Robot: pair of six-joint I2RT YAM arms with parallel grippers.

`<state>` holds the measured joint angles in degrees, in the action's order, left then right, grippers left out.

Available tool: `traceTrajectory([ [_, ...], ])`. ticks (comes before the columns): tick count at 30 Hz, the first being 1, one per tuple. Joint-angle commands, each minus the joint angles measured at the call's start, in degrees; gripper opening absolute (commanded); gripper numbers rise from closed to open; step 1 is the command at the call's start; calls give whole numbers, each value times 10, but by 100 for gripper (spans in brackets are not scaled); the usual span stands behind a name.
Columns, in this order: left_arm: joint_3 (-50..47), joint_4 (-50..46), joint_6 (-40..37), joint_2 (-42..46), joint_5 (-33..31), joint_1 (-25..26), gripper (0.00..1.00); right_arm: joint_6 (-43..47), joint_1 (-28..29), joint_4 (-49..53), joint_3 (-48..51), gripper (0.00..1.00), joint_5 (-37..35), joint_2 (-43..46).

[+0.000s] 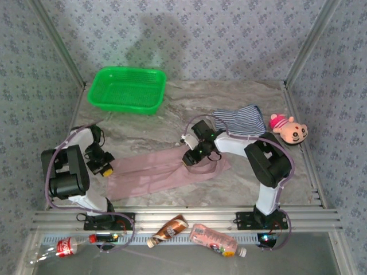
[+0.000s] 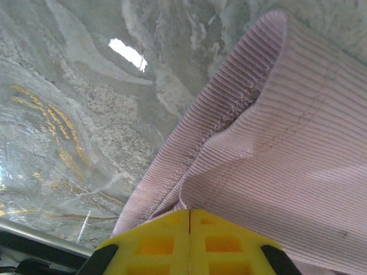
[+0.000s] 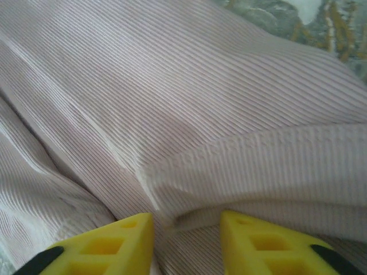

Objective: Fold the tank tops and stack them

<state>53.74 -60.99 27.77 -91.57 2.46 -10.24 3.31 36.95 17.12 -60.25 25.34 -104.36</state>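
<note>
A dusty pink tank top (image 1: 155, 175) lies spread flat across the middle of the marble table. My left gripper (image 1: 106, 168) is at its left end. In the left wrist view its yellow jaws (image 2: 190, 213) are pressed together, with a fold of the pink ribbed fabric (image 2: 287, 143) pinched at their tips. My right gripper (image 1: 193, 158) is low over the top's right part. Its jaws (image 3: 187, 220) stand apart, with a hemmed fold of the pink fabric (image 3: 172, 86) lying loose between them. A navy-and-white striped tank top (image 1: 241, 119) lies folded behind the right arm.
A green plastic basket (image 1: 127, 89) stands at the back left. A pink plush toy (image 1: 289, 129) lies at the right edge beside the striped top. Several bottles (image 1: 212, 239) lie below the table's near rail. Bare marble (image 2: 69, 114) shows left of the pink top.
</note>
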Motion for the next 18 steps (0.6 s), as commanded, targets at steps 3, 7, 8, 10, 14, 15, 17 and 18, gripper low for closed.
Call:
traceTrajectory([
  [3, 11, -17, 2, 0, -1, -1, 23, -37, -64, 41, -30, 44, -8, 64],
  [7, 37, -39, 8, 24, -3, 2, 35, -93, -103, 94, -69, 49, -66, 70],
  [8, 46, -45, 10, 28, -1, 5, 36, -110, -111, 100, -75, 50, -79, 69],
  [10, 70, -48, 15, 31, 2, 22, 39, -141, -123, 115, -105, 51, -102, 62],
  [14, 100, -20, 20, -1, 39, 60, 41, -186, -129, 152, -150, 52, -125, 28],
  [15, 104, -10, 22, -15, 42, 70, 41, -199, -127, 150, -153, 52, -128, 20],
  [17, 110, 10, 19, -45, 48, 83, 41, -230, -120, 146, -147, 53, -130, 12],
  [18, 113, 18, 17, -61, 51, 86, 41, -245, -118, 142, -144, 52, -132, 7],
])
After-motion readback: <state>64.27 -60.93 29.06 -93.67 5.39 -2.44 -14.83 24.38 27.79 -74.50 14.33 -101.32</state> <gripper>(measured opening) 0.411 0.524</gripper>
